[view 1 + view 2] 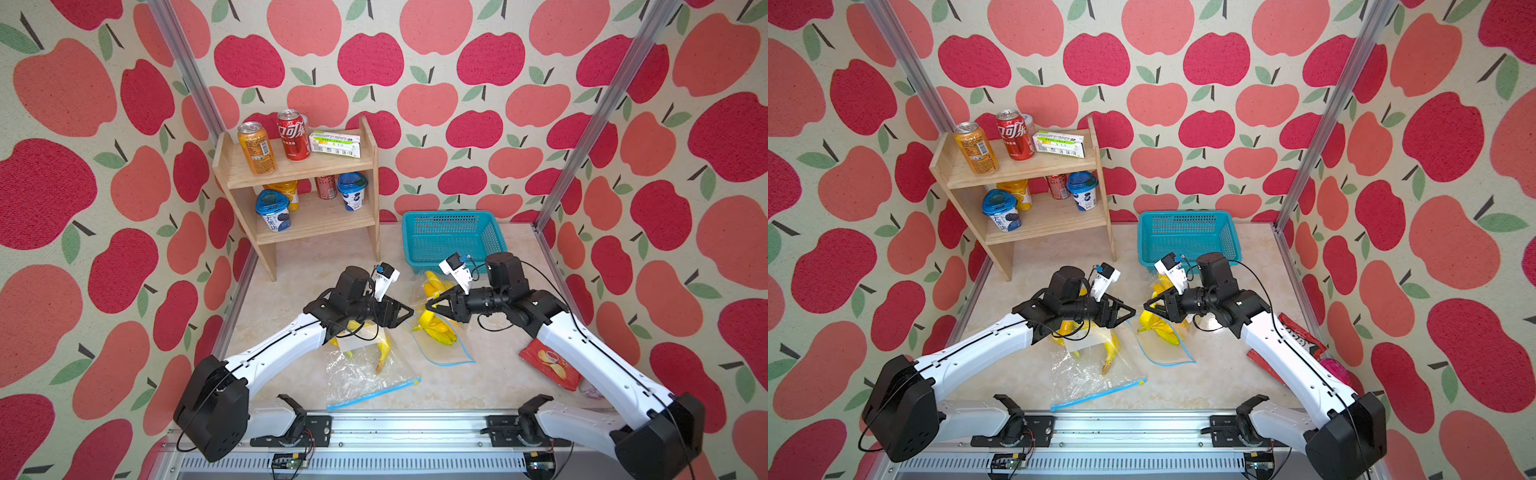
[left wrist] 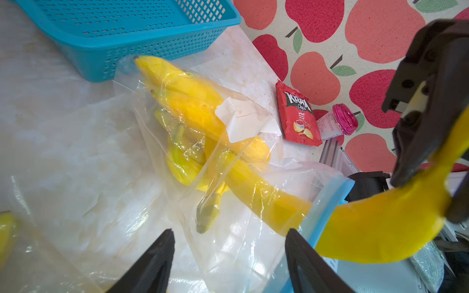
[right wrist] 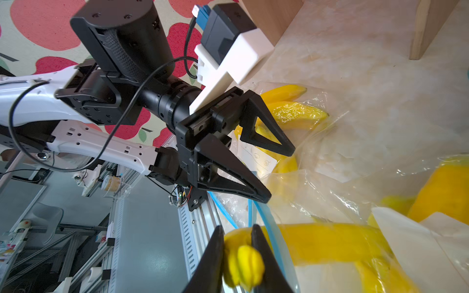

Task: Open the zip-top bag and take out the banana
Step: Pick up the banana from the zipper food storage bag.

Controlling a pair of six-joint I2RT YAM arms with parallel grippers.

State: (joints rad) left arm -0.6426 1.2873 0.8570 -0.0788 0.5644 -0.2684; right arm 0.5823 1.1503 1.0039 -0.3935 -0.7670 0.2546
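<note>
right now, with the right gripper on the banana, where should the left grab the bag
Probably the blue zip rim of the bag, beside where the banana exits. It looks a firmer band than the slack film and lies right by the open left gripper, so come in from the left arm's side, opposite the right gripper.

R gripper [image 1: 1149, 306] pinching banana [image 1: 1147, 321] at bag [image 1: 1173, 353] mouth, L gripper [image 1: 1128, 311] just beside, basket [image 1: 1187, 214] behind

wooden two-tier shelf [image 1: 299, 168] ×1 | on it: orange drink can [image 1: 257, 148] ×1, red drink can [image 1: 293, 135] [image 1: 326, 187] ×2, blue-lidded white yoghurt cup [image 1: 273, 210] [image 1: 352, 192] ×2, yellow-orange cup [image 1: 287, 192] ×1, white-green carton [image 1: 336, 144] ×1 | off it: teal mesh plastic basket [image 1: 449, 214] ×1, clear blue-zip plastic bag [image 1: 361, 374] [image 1: 451, 351] ×2 at least, red crisp packet [image 1: 548, 363] ×1, pink-lidded cup [image 2: 338, 121] ×1, yellow banana [image 1: 436, 328] several, uncountable through plastic
</note>
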